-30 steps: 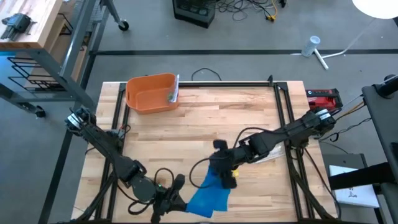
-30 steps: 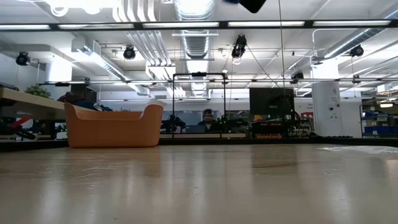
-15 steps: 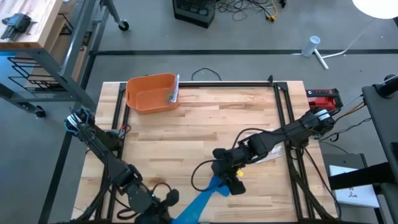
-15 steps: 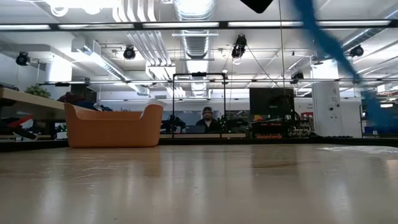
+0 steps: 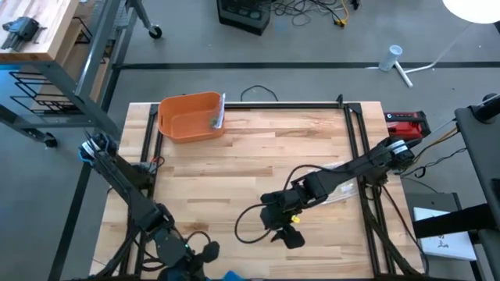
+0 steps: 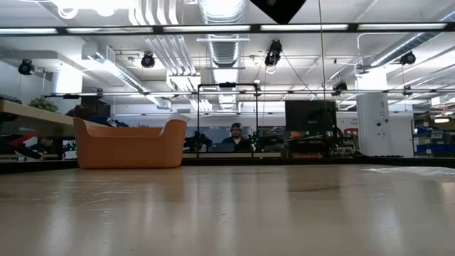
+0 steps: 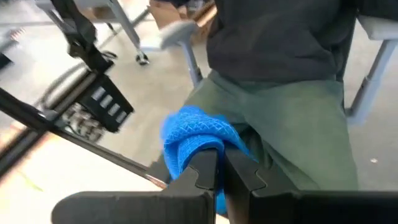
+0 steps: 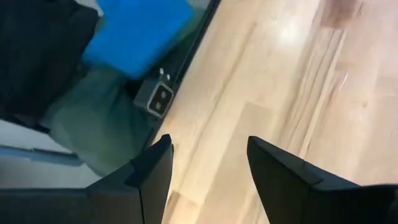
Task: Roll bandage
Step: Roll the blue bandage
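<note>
The blue bandage [image 7: 193,134] is a crumpled bunch around my left gripper [image 7: 221,160], which is shut on it. In the high view only a scrap of the bandage [image 5: 233,275] shows at the table's near edge, beside my left gripper [image 5: 205,254]. The right wrist view shows the bandage [image 8: 137,31] beyond the near edge. My right gripper [image 5: 287,232] hovers open over the table's near middle, nothing between its fingers [image 8: 149,171]. My left gripper pinches a bunched fold of the bandage [image 7: 202,146] between its two fingers, several layers together. The fingers point slanting down toward the table's near edge. The bandage bulges out past the fingertips and is off the table; its lower part is hidden behind the fingers.
An orange bin [image 5: 190,117] stands at the far left of the table [image 5: 258,156]. A person in a dark top and green trousers [image 7: 292,124] is just beyond the near edge. Black cables [image 5: 250,222] trail by the right gripper. A red device [image 5: 406,122] sits off the right side.
The bandage, at first spread between both grippers, was drawn into a narrow taut strip and has come away from my right gripper. My left gripper has gone toward the near edge, carrying the bandage off the table. My right gripper has sunk a little.
</note>
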